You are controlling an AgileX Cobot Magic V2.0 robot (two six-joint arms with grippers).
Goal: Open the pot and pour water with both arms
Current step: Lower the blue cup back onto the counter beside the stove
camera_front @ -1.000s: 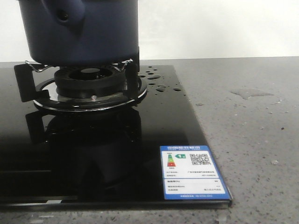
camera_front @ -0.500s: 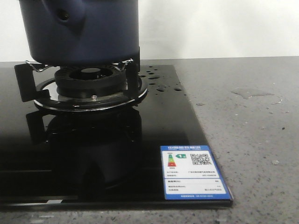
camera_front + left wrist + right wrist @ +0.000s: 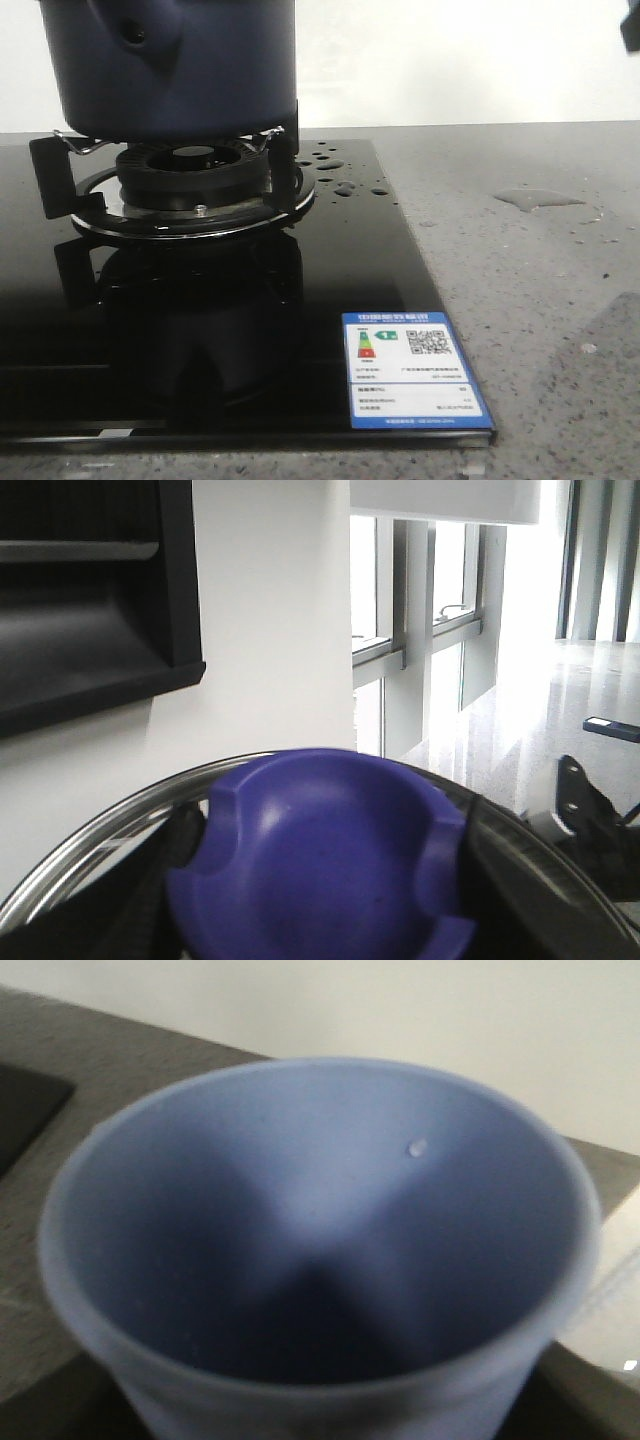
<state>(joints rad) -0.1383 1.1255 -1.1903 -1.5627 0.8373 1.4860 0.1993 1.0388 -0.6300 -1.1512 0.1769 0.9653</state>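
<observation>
Pot (image 3: 175, 65) on burner; I'm past the pour step. Lid knob (image 3: 320, 865) fills left wrist view, cup (image 3: 310, 1260) right; finger states untellable. Next: set cup down on counter.

Plain white wall (image 3: 460, 60) behind the counter, evenly lit. Grey speckled stone counter (image 3: 530, 290) runs across the foreground. The left wrist view shows more of the room: a white wall (image 3: 260, 630) with a black shelf unit (image 3: 90, 590) mounted on it, its underside in shadow. Beside the wall, tall windows (image 3: 420, 600) with grey frames, strong daylight pouring through and washing out the panes. Below them a pale polished surface (image 3: 570, 680) glares with reflected light. The right wrist view shows off-white wall (image 3: 420, 1010) above a grey-brown surface (image 3: 100, 1060).
</observation>
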